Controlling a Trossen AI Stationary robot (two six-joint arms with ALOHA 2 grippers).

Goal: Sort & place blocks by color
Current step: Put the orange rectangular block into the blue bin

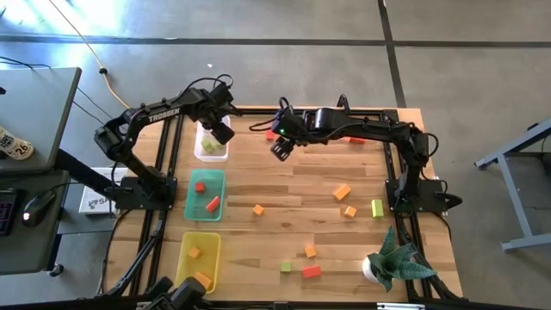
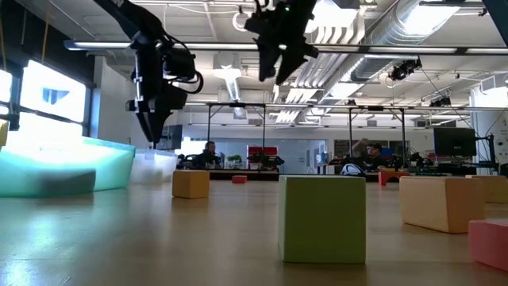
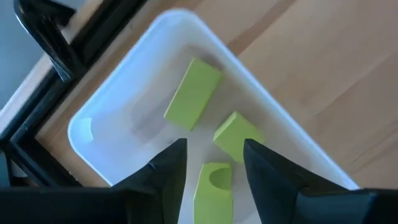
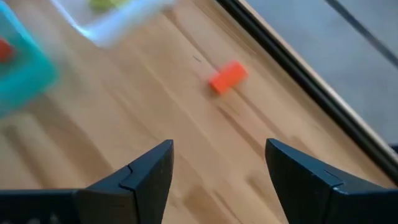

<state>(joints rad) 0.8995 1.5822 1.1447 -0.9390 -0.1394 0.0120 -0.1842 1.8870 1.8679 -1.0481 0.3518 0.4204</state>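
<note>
My left gripper [image 1: 222, 133] hangs open over the clear tray [image 1: 211, 148] at the table's far left. In the left wrist view the tray [image 3: 118, 99] holds three yellow-green blocks. One of them [image 3: 213, 186] lies between the fingers of my left gripper [image 3: 214, 165] with a gap on each side. My right gripper [image 1: 280, 150] is open and empty, above bare table just right of the clear tray. Its wrist view [image 4: 217, 168] shows a red-orange block [image 4: 227, 76] lying on the wood ahead of it.
A green tray [image 1: 205, 195] holds red blocks and a yellow tray [image 1: 199, 255] holds orange blocks, both along the left. Loose orange [image 1: 343, 192], yellow-green [image 1: 377, 207] and red [image 1: 311, 272] blocks lie on the right half. A potted plant [image 1: 392, 263] stands at the near right corner.
</note>
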